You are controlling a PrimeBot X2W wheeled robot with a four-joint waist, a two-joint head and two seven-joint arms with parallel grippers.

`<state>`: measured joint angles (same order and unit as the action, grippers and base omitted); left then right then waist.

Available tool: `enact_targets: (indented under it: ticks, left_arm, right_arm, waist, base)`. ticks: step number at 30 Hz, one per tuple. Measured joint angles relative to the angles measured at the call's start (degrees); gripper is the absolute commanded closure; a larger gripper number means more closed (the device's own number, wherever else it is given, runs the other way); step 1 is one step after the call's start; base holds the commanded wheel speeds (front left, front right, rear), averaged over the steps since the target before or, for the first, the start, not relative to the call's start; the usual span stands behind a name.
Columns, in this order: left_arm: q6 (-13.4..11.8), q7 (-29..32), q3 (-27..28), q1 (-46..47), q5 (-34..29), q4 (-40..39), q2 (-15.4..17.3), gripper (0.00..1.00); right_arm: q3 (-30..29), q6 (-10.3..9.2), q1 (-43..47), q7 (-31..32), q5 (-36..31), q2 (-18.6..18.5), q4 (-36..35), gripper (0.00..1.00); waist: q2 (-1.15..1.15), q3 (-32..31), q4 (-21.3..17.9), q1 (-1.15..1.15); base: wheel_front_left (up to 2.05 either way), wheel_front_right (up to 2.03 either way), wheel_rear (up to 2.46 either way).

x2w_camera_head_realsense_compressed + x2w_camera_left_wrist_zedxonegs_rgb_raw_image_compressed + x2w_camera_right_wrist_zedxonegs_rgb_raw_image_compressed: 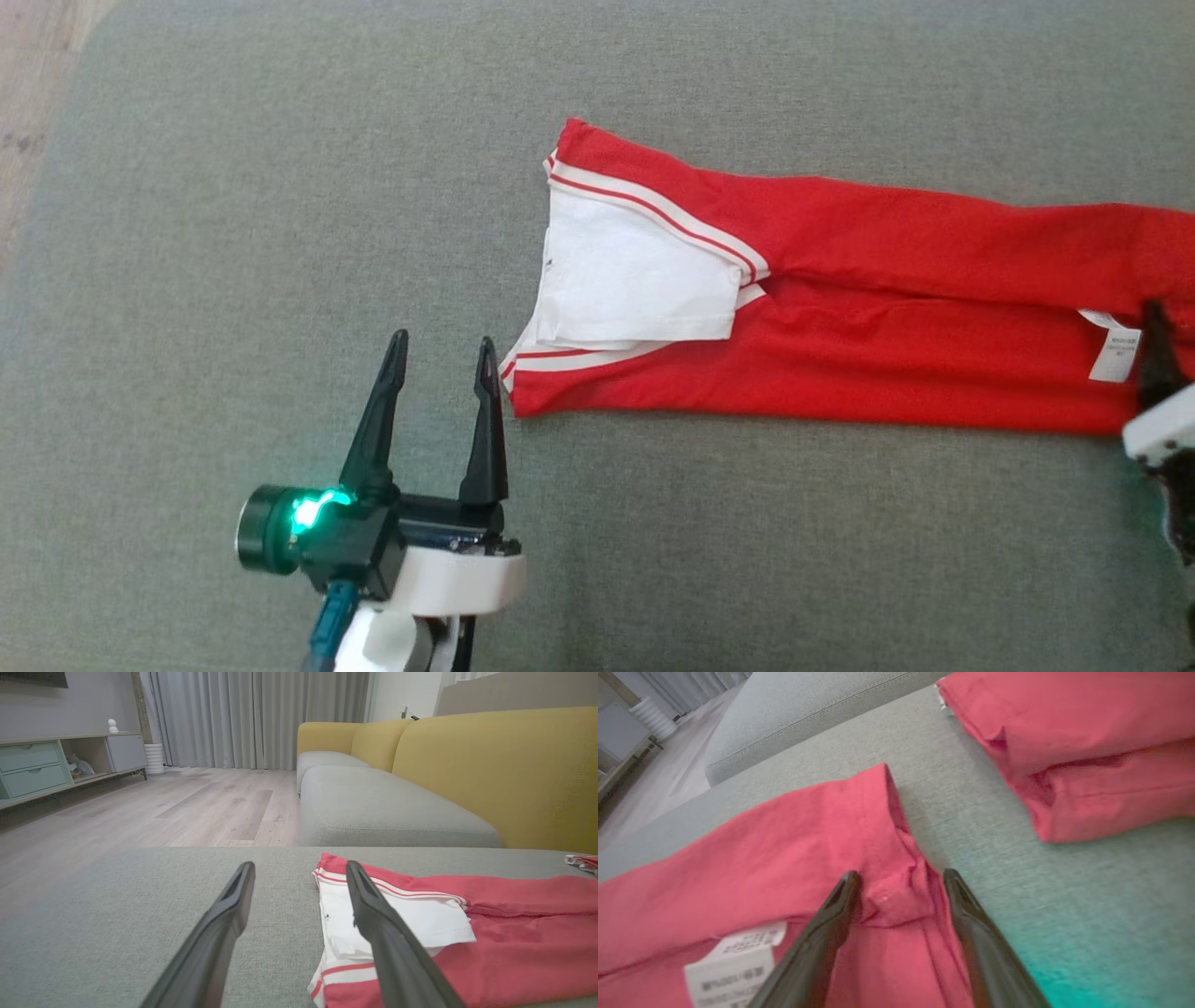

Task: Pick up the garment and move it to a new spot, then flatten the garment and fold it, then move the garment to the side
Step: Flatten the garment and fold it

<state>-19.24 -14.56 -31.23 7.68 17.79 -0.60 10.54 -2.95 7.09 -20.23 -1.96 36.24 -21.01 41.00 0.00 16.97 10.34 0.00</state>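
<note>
Well, from the head view first: the garment [840, 308] lies stretched out long across the grey seat [233, 233], red, folded lengthwise, its white inside [625, 280] turned out at the left end with red and white stripes along the edges. The left pincer [443, 341] hovers just off the garment's lower left corner, fingers spread wide, nothing between them, a green light glowing on its body. Over at the far right edge, the right pincer [1159, 345] sits at the garment's other end, just beside a white label [1116, 350]. A strip of wooden floor [37, 75] shows at the top left.

On to the left wrist view: both dark fingers [224, 924] are wide apart and low over the seat. The right-hand one crosses in front of the white end of the garment; whether it touches the cloth, I cannot tell. Beyond stand a yellow sofa [490, 765], grey curtains [261, 718] and a low cabinet [37, 765].

Right wrist view now: that pincer is spread wide too, tips down on the red cloth, with a bunched corner of the hem sitting between them. It is not clamped on it. The label is at the lower left, and a second red bundle [1087, 742] lies apart on the seat at the upper right.
</note>
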Motion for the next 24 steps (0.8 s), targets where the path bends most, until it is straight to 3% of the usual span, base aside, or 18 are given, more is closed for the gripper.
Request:
enact_targets:
  ticks: [2, 9, 13, 19, 24]
  left_arm:
    - [0.9, -0.1, 1.0, 0.0, -0.9, 0.2, -0.7, 0.0]
    - [3.7, -0.1, 4.0, -2.1, -3.2, 0.6, -2.8, 0.0]
    - [5.3, -0.1, 5.7, -2.4, -4.3, 1.3, -3.9, 0.0]
    - [7.2, -0.1, 8.0, -2.7, -4.3, 1.8, -4.8, 0.0]
    - [8.4, -0.1, 9.0, -3.5, -4.8, 2.3, -6.0, 0.0]
  right_arm:
    - [1.2, -0.01, -0.1, 1.3, 2.1, 0.3, -1.4, 1.0]
    - [2.8, 0.02, 1.9, 0.3, 4.1, 0.0, -3.6, 1.0]
    - [-0.8, 0.01, 2.3, 1.4, 8.3, -5.0, -6.3, 1.0]
    - [-5.3, 0.01, 3.1, 10.4, 20.8, -6.0, -21.7, 1.0]
    - [-6.0, 0.0, 6.7, 18.1, 27.6, -0.3, -35.3, 1.0]
  waist:
    - [0.0, -0.1, -0.1, 0.0]
    - [0.0, -0.6, -1.0, 0.0]
    - [0.0, -0.7, -2.0, 0.01]
    - [0.0, -2.1, -3.1, 0.01]
    - [0.0, -2.5, -4.0, 0.0]
  base:
    - [0.0, 0.0, 0.0]
    - [0.0, 0.0, 0.0]
    - [0.0, 0.0, 0.0]
    - [0.0, 0.0, 0.0]
    - [0.0, 0.0, 0.0]
